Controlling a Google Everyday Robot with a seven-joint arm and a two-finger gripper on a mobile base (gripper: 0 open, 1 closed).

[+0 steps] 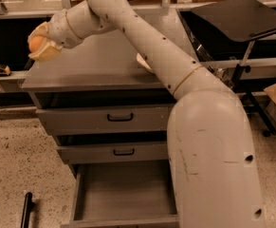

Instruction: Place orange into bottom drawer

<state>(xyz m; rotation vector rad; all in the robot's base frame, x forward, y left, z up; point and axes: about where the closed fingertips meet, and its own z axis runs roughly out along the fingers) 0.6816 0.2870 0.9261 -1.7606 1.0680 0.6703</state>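
My gripper (40, 44) is shut on the orange (36, 42), a small round orange fruit between the cream fingers. It is held in the air above the far left edge of the grey cabinet top (99, 65). The bottom drawer (125, 194) is pulled open at the foot of the cabinet, its plain grey inside showing nothing in it. The arm reaches from the lower right across the cabinet top to the gripper.
Two upper drawers with black handles (120, 118) are closed. A cream object (143, 61) lies on the cabinet top, mostly hidden behind the arm. A black stand (242, 18) is at the right. A black bar (26, 209) lies on the floor at the lower left.
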